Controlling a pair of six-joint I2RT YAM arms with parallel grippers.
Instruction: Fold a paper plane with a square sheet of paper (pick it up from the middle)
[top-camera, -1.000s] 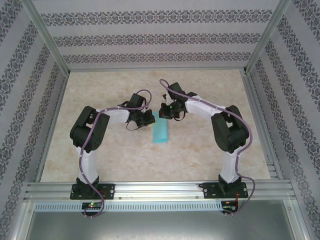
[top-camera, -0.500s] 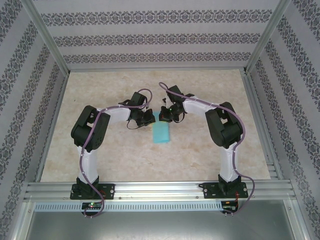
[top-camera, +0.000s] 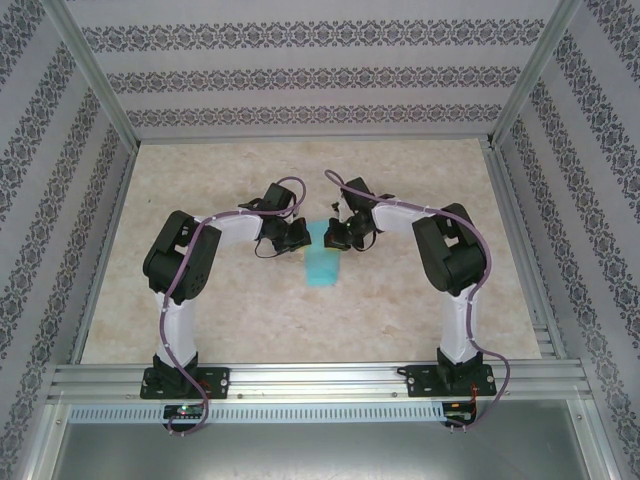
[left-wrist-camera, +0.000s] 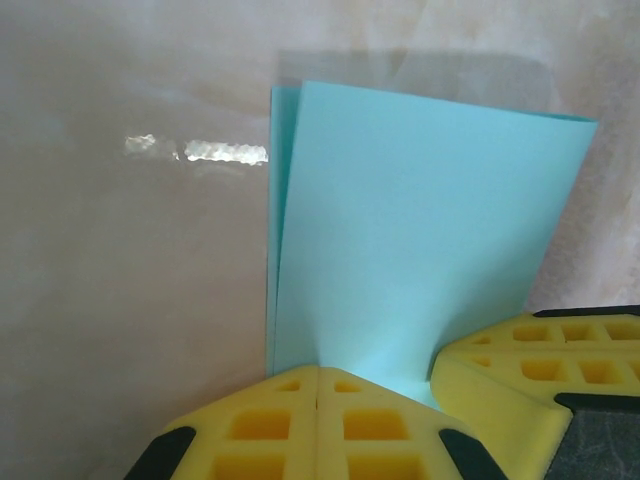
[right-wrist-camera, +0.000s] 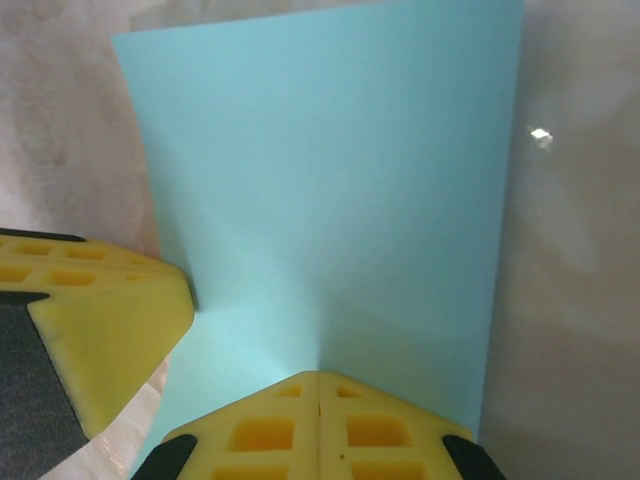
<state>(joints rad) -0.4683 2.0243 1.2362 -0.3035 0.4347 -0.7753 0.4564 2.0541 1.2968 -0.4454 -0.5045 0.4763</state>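
Left hand (top-camera: 300, 237) and right hand (top-camera: 335, 237), each with fingers pressed together and apparently at one side of the folded paper (top-camera: 321, 266), about halfway along it, are close together mid-surface (top-camera: 250, 310), equally near it, its long axis running past them toward the arm bases.

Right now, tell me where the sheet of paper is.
In the top view the square sheet of paper, folded, lies at the middle of the table. The shut left tool and right tool are close together about halfway along it.
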